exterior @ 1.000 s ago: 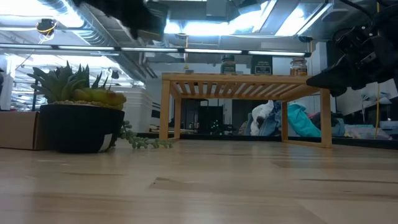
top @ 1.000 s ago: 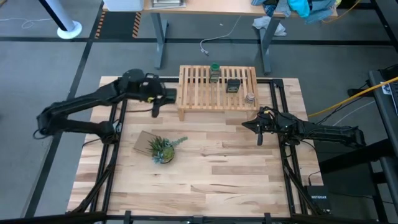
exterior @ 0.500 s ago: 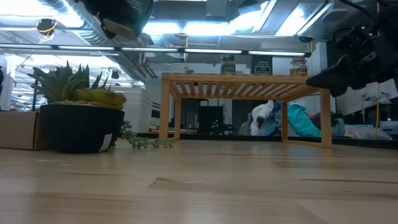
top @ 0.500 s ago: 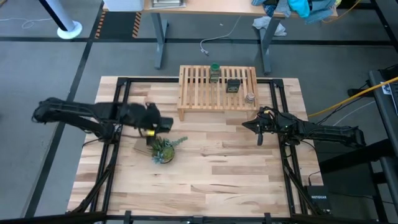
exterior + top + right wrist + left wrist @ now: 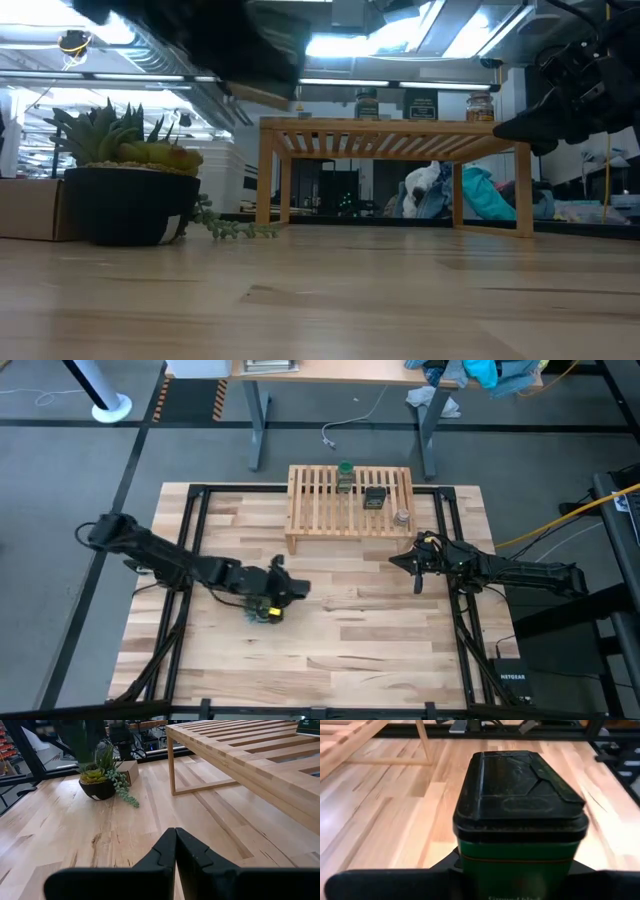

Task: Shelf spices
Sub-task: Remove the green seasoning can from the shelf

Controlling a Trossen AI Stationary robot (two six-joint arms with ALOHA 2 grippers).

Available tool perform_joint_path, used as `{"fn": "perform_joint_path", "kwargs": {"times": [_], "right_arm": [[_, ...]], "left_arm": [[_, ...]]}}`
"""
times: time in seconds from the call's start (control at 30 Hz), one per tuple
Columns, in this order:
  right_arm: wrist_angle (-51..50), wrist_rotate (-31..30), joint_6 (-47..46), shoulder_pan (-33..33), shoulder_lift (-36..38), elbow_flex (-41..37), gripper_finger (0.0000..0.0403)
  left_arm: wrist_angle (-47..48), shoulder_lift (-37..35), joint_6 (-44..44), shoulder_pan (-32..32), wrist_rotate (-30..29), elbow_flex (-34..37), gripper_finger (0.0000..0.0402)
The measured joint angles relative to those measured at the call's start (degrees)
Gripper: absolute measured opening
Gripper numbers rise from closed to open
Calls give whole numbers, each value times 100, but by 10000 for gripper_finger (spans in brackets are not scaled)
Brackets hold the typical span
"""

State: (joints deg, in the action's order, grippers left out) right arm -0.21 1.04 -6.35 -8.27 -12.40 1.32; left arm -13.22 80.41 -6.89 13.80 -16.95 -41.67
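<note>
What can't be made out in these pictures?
- Left gripper, high view: hides most of the plant.
- Tin, left wrist view: label cut off by the bottom edge.
- Spices on the shelf, high view: labels too small to read.
- Left arm, low view: a dark blur along the top.
- Right gripper: shut, waiting right of the shelf.

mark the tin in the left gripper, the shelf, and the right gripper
tin [image 5: 520, 810]: left wrist view, on its black lid.
shelf [image 5: 315, 510]: high view, on bare slats at its left end.
right gripper [image 5: 175, 847]: right wrist view, at the seam between its shut fingertips.
</note>
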Motion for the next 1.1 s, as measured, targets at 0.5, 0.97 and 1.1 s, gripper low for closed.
{"fn": "perform_joint_path", "kwargs": {"times": [0.5, 0.97, 1.1], "right_arm": [[4, 4, 4, 2, -2, 0, 14], [4, 5, 8, 0, -2, 0, 14], [4, 4, 8, 1, -2, 0, 14]], "left_arm": [[-2611, 1958, 36, -809, 1004, -26, 99], [-2669, 2558, -231, -1130, 1146, -41, 99], [-2637, 2818, -237, -1257, 1337, -122, 99]]}}
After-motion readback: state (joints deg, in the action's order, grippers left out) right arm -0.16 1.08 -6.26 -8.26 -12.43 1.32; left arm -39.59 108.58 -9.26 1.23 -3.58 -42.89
